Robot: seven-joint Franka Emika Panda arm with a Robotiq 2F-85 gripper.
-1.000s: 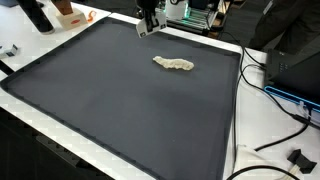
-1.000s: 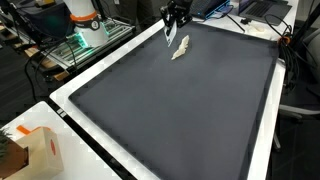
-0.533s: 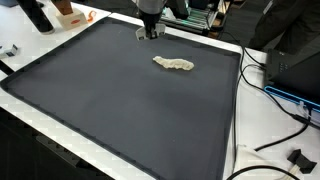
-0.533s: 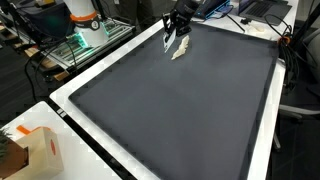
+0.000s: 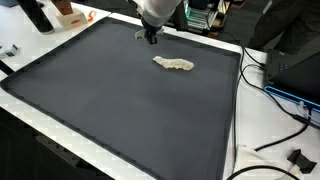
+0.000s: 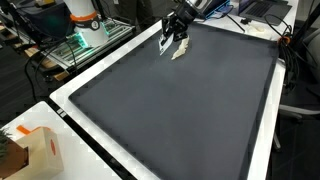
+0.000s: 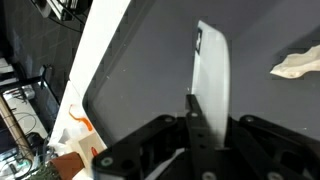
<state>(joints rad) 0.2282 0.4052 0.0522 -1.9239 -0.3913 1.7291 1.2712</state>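
My gripper (image 5: 150, 36) hangs just over the far edge of a large dark mat (image 5: 120, 100), also visible in the other exterior view (image 6: 170, 41). It is shut on a flat white strip-like object (image 7: 212, 68) that sticks out past the fingertips (image 7: 200, 112). A small crumpled beige piece (image 5: 174, 64) lies on the mat a short way from the gripper, apart from it. The piece shows in both exterior views (image 6: 180, 51) and at the right edge of the wrist view (image 7: 298, 64).
The mat (image 6: 180, 110) lies on a white table. An orange and white box (image 6: 35, 150) stands at one corner. A dark bottle (image 5: 38, 14) and an orange item (image 5: 68, 14) stand beyond the mat. Cables (image 5: 275, 95) and equipment sit along one side.
My gripper has come down closer to the mat and tilted, still holding the white strip. The beige piece has not moved.
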